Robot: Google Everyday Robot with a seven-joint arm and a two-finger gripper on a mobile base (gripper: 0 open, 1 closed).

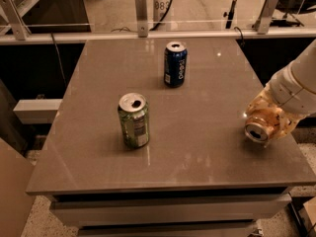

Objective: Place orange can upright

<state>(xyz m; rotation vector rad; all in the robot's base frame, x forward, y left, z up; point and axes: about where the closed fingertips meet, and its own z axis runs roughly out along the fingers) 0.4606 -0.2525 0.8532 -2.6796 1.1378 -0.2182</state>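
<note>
Camera view, looking down on a grey-brown counter (197, 152) with 3 cans. Near the right edge, the end effector (267, 118), pale and translucent, clamped around the orange can (257, 131). Pinching it from both sides, with most of the can's body hidden inside the grasp. Tipped over rather than upright: silver top with its pull-tab opening turned toward the camera and slightly down, copper-orange side showing behind it. Low over the counter at the front right; hard to tell whether touching the surface or just above it. Carried by a white arm (296, 85) coming in from the right border of the view.

Left of centre, a green can (134, 122), standing upright, opening in its silver top facing up, faint reflection beneath it on the counter. Farther back, near the middle, a dark blue can (175, 65), also upright, white lettering down its side. Both well apart from the orange can and from each other, neither touched by the end effector.

Behind the counter, a pale horizontal rail (98, 35) with 3 upright posts along it. Below the counter's front edge, a lighter panel (168, 209).
</note>
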